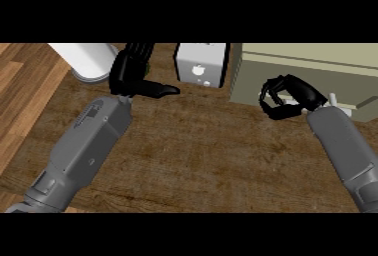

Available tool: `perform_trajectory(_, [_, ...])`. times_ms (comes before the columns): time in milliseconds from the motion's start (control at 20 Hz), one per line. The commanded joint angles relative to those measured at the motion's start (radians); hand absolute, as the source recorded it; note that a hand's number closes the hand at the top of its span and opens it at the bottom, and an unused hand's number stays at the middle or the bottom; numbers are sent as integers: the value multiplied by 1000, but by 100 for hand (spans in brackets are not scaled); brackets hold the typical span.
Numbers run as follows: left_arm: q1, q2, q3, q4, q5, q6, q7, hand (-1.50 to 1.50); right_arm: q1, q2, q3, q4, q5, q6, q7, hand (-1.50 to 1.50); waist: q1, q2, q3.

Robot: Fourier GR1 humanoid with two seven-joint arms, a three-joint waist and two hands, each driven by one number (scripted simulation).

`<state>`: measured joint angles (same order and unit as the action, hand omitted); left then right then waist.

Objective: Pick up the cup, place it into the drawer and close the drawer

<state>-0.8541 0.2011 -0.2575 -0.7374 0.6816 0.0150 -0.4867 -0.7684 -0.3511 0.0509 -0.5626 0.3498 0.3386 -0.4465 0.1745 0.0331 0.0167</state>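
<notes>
1. The left robot hand is hovering over the brown wooden surface at the upper left, its fingers straight and pointing away, its thumb sticking out to the right, holding nothing.
2. The right robot hand is sitting at the front of the pale drawer unit on the right, its fingers curling inward; whether it is gripping the small white handle beside it cannot be told.
3. The white cup is standing on the surface at the upper left, just beside the left robot hand.
4. A small silver box is standing between the two hands, at the far edge.
</notes>
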Motion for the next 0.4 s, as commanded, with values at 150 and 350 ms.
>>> perform_trajectory(150, [16, 8, 0, -26, 10, -33, 5, -150, -168, -131, -100, 20, -24, -68, 83, 150, 40, 16, -13])
perform_trajectory(350, [29, 14, 0, -29, 14, -49, 9, -150, -160, -134, -94, 2, -33, -37, 87, 150, 47, 21, -14])
